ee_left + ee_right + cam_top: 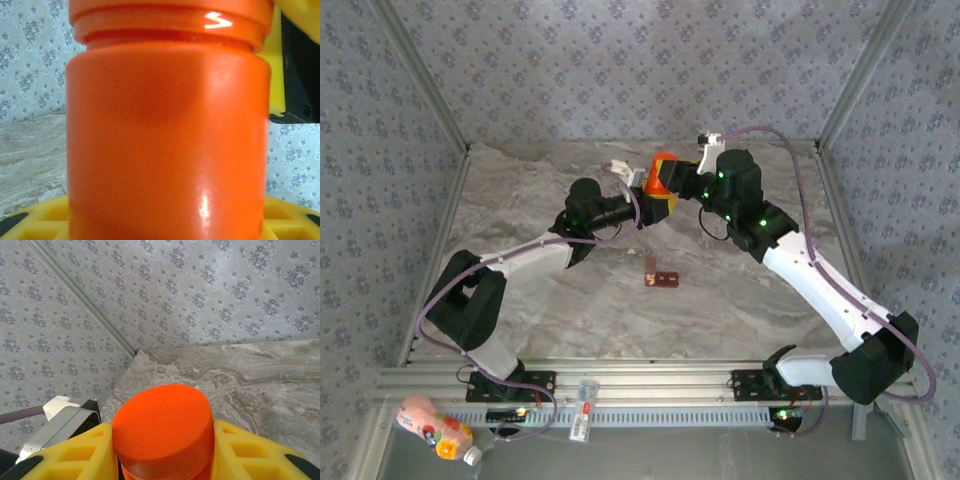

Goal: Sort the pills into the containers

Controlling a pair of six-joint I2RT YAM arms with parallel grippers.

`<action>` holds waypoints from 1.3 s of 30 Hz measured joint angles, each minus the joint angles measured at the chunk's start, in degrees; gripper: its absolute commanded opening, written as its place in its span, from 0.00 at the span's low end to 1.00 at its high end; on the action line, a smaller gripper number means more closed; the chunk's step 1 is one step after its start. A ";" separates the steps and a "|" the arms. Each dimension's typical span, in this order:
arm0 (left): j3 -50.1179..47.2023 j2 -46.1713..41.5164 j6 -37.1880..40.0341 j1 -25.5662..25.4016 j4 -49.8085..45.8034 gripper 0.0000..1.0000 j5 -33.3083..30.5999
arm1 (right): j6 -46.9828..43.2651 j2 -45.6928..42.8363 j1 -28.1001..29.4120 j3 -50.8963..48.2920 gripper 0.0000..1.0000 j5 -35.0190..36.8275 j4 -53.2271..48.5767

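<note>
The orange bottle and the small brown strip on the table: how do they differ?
The orange bottle is bright, round and capped; the strip is dark reddish-brown and flat. The bottle is gripped by the left claw and right claw; the strip lies untouched on the table.

**Setting:** robotics lab test cell, a tabletop booth.

**Evidence:**
- Marble-print tabletop (pixel 570 310), boxed in at 9, 12 and 3 o'clock by panels (pixel 620 70) papered in a grey floral print.
- Bare aluminium frame posts (pixel 419 75) in the rear corners, at 11 and 1 o'clock.
- Extruded aluminium rail (pixel 650 382) along 6 o'clock, with two robot arm bases (pixel 510 385) bolted to it.
- Slotted cable channel (pixel 670 415) just beyond the rail.
- Purple cables (pixel 920 350) looping along the arms.
- Stray pink drink bottle (pixel 435 432) lying off the table at 7 o'clock.
</note>
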 measured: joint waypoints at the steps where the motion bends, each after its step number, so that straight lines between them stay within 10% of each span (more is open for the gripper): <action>1: 0.00 0.00 0.00 0.00 0.07 0.00 -0.15 | 0.02 -0.11 0.00 -0.33 0.44 -0.04 0.48; 17: 0.00 -0.79 0.15 -0.13 3.06 0.00 -0.79 | 1.86 -5.09 -4.44 -6.23 0.78 -12.09 5.20; 39: 2.69 -1.97 0.15 -0.55 1.31 0.00 2.27 | -3.48 -7.48 -14.71 4.02 0.83 -25.31 -5.31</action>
